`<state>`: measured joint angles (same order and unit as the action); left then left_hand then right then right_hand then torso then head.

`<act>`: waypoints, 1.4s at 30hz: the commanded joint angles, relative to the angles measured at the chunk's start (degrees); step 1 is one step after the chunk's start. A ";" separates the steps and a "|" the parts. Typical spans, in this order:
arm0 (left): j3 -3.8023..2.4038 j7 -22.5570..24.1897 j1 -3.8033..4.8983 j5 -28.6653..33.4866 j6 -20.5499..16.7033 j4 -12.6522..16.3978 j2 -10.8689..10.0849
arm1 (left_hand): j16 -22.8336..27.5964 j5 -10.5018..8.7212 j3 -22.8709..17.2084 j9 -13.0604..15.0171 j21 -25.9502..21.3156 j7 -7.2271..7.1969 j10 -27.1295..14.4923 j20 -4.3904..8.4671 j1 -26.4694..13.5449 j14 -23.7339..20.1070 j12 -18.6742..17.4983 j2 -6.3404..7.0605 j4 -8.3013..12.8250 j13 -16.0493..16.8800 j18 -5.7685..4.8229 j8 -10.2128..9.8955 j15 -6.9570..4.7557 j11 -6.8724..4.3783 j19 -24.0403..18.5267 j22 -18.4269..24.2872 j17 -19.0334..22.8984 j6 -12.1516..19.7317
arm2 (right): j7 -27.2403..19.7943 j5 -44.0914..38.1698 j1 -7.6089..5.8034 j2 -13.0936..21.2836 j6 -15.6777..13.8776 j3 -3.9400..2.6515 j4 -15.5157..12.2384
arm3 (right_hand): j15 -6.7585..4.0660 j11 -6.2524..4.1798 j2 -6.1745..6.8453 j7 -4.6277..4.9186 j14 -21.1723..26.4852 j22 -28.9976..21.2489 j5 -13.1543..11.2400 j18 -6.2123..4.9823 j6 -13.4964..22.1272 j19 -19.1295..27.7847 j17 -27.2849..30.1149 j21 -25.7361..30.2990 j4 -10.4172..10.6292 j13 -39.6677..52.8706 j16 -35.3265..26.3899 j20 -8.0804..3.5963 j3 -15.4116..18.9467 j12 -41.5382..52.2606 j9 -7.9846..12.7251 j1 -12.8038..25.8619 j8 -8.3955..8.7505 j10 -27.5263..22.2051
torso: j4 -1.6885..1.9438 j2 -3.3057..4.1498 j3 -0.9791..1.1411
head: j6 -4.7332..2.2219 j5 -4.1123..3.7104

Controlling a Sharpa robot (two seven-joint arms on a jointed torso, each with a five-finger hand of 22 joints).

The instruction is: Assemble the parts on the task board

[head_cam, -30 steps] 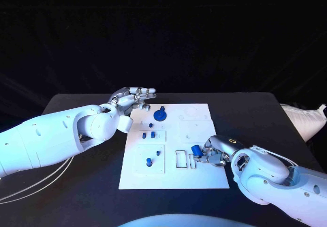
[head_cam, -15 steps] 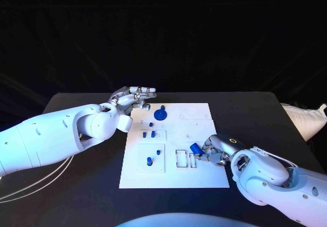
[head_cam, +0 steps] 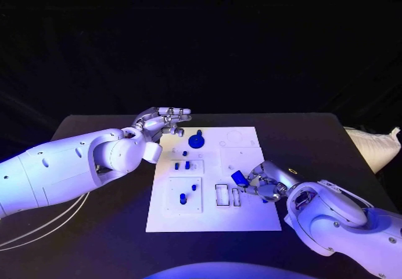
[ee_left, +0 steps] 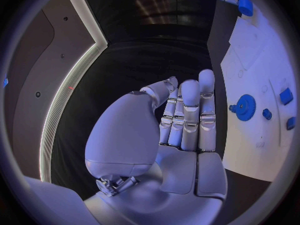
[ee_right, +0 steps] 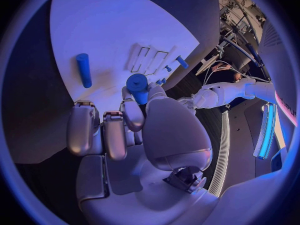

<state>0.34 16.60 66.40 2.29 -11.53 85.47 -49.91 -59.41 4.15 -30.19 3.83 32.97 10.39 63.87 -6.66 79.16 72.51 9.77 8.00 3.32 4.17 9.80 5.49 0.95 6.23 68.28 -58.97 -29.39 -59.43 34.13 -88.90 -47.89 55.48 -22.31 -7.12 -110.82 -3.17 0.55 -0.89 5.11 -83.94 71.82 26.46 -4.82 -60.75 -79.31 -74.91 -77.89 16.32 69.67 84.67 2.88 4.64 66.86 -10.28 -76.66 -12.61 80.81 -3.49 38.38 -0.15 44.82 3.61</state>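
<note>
Over the task board [head_cam: 243, 218] near its two empty rectangular slots [head_cam: 228, 195], we hold a blue part [head_cam: 239, 177] pinched in our right hand [head_cam: 261, 185], our left hand [head_cam: 164, 120] spread and empty, and judge insertion next, requiring alignment.

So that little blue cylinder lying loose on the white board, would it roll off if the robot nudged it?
Probably, if pushed sideways: the blue cylinder looks round and smooth, and lies flat on the task board with nothing beside it. It looks stiff, likely hard plastic, so it should not bend. Being small, it is probably light and could skid easily.
</note>
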 commanded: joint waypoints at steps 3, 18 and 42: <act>-0.02 -0.14 0.02 -0.19 1.28 0.11 0.15 | 0.16 0.21 0.42 -0.06 -0.40 0.21 -0.55 0.00 -0.23 -0.40 0.23 -0.25 0.10 -0.07 0.60 -0.41 0.13 0.15 -0.48 0.06 -0.03 0.40 | 0.59 5.46 -0.40 -1.08 1.52 -0.10 -0.07 | -0.29 -0.18 -0.30 -0.07 -4.25 0.09 3.19 0.71 0.08 -0.25 -4.89 -0.37 0.35 0.69 0.12 -0.02 0.63 -0.86 -2.22 1.72 -0.39 0.25 | 0.02 0.02 -0.01 | -0.15 0.20; -0.02 -0.31 0.02 -0.21 1.51 0.14 0.22 | 0.10 0.19 0.68 -0.05 -0.47 0.28 -0.79 -0.10 -0.68 -0.40 0.35 -0.26 -0.10 -0.08 0.58 -0.47 0.23 0.24 -0.48 0.10 0.03 0.55 | 1.39 9.18 -1.01 -4.27 8.27 0.31 0.13 | -0.28 -0.22 -1.16 -0.21 -4.10 0.01 3.91 0.67 -0.21 -0.15 -4.18 -0.27 0.40 0.22 -0.29 0.05 2.32 -2.27 -3.02 5.78 -0.61 -0.06 | 0.00 0.00 -0.09 | 0.36 0.28; -0.01 0.21 0.02 -0.30 1.26 0.19 0.11 | 0.04 0.17 1.08 -0.04 -0.63 0.30 -1.17 -0.23 -1.31 -0.45 0.48 -0.27 -0.41 -0.10 0.58 -0.54 0.34 0.30 -0.51 0.20 0.12 0.75 | 1.78 8.04 -1.03 -6.29 10.96 0.82 2.54 | -0.85 -0.91 -2.62 -1.07 -4.17 0.01 1.71 0.65 -2.16 -0.15 -4.49 -0.19 0.38 0.44 -0.16 -0.39 3.70 -2.89 -4.40 8.71 -1.38 0.32 | -0.04 0.05 -0.03 | 0.47 0.71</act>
<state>0.36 16.19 66.39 2.18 -10.94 85.54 -49.86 -59.41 4.15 -29.48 3.85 32.49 10.80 63.05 -6.87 78.23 72.31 10.00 7.69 2.93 4.13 9.80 5.27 1.15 6.64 68.07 -58.83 -29.26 -59.02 35.55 -80.08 -49.01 49.27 -12.87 -6.41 -108.40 -3.60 -0.05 -3.54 4.36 -83.93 71.81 28.26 -4.82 -62.37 -79.30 -74.93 -77.89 16.68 70.06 84.66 2.89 8.09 64.07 -14.67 -68.23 -13.77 81.14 -3.44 38.44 -0.16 45.15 4.26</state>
